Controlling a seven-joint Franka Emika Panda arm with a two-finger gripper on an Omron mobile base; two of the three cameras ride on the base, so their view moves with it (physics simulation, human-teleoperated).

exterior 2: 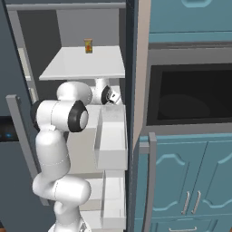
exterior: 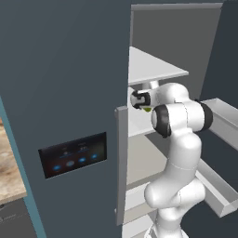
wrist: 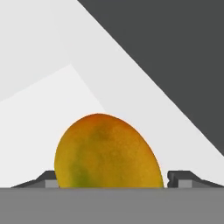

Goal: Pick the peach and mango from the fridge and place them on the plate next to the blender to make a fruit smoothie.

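The mango (wrist: pixel 107 153), yellow-orange with green patches, lies on a white shelf (wrist: pixel 39 57) of the fridge (exterior: pixel 60 93). It sits right between the fingertips (wrist: pixel 181 177) of my gripper (wrist: pixel 116 179). The jaws flank it closely, with a thin gap still showing on the right side, so the gripper is open around it. From the base, my gripper (exterior: pixel 138 100) reaches under the upper shelf (exterior: pixel 153 67), and a sliver of the mango (exterior: pixel 147 109) shows beside it. The hand (exterior 2: pixel 108 95) also appears beneath that shelf. The peach, the plate and the blender are out of view.
A small yellow-brown container (exterior 2: pixel 88 45) stands on the upper shelf. The open fridge door's bins (exterior: pixel 223 121) (exterior 2: pixel 111 136) hang close to the arm. An oven cavity (exterior 2: pixel 190 95) and teal cabinets (exterior 2: pixel 190 181) lie to the right, and a wooden counter (exterior: pixel 7 162) to the left.
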